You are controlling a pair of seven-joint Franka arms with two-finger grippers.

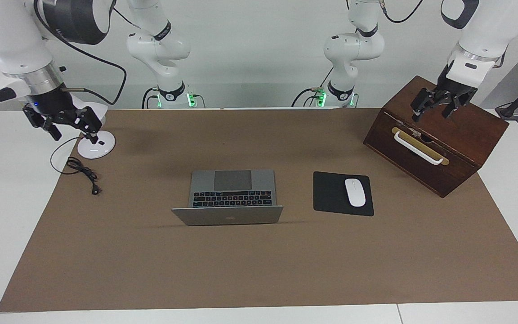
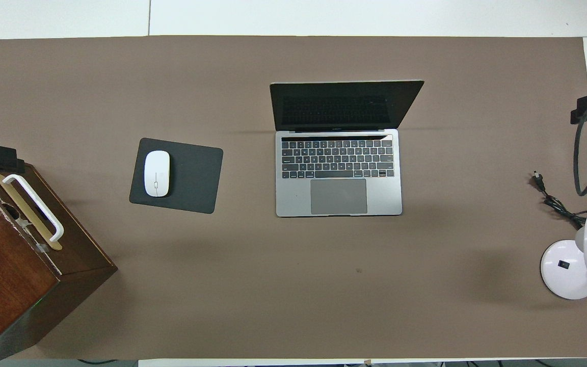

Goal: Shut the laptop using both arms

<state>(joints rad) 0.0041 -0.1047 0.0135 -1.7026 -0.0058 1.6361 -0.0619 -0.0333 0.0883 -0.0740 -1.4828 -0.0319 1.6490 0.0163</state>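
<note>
- So, the laptop (image 1: 233, 195) sits open in the middle of the brown mat (image 1: 259, 261), its keyboard and trackpad turned toward the robots and its lid tipped away from them; the dark screen shows plainly from overhead.
- The hinge, the laptop's long axis, runs along the table from one arm's end to the other, so I judge that the lid has to swing toward the robots to come down on the keys.
- The right gripper (image 1: 68, 123) hangs with its jaws spread wide and empty, farther from the robots than the white lamp base (image 1: 96, 145) at its own end of the mat, well apart from the laptop.
- The left gripper (image 1: 436, 105) hangs over the top of the dark wooden box (image 1: 439, 144) at the left arm's end, jaws also wide and holding nothing.
- Neither gripper touches anything; both arms are up and off to the sides, with the laptop between them and farther from the robots than either base.
- By my reckoning the right gripper is somewhat the nearer of the two to the laptop, though both have a long reach inward and down before they can meet the lid's top edge.
- The black mouse pad (image 1: 331, 193) with its white mouse (image 1: 355, 192) lies beside the laptop, toward the left arm's end, between laptop and box; the left arm would have to pass over it.
- A loose black cable (image 1: 83, 173) trails on the mat near the lamp base, nearer to the robots than the laptop.
- Nothing of the closing is done yet: the lid stands fully up.
</note>
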